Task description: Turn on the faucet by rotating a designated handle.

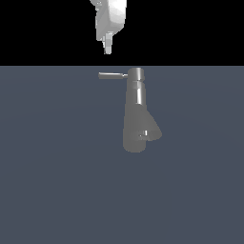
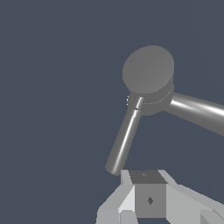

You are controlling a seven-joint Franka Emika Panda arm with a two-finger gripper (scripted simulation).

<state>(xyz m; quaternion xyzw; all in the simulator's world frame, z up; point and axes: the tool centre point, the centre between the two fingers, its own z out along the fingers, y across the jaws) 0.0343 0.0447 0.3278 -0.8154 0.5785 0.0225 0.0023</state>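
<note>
The faucet point(image 1: 135, 114) is a round grey cap with a thick spout that flares at its end, standing on the dark floor in the exterior view. The handle point(image 1: 112, 75) is a thin light rod sticking from the cap point(image 1: 136, 73) toward the exterior view's left. My gripper point(image 1: 108, 47) hangs above the handle's outer end, apart from it, with its fingers together and nothing in them. In the wrist view the round cap point(image 2: 148, 70) is seen from above. The handle point(image 2: 124, 139) runs from it toward my gripper point(image 2: 146, 179) and ends just short of the fingertips. A thicker part of the faucet point(image 2: 201, 114) runs off to the side.
A flat dark blue-grey floor point(image 1: 57, 181) surrounds the faucet. Above its far edge the background is black. No other objects show.
</note>
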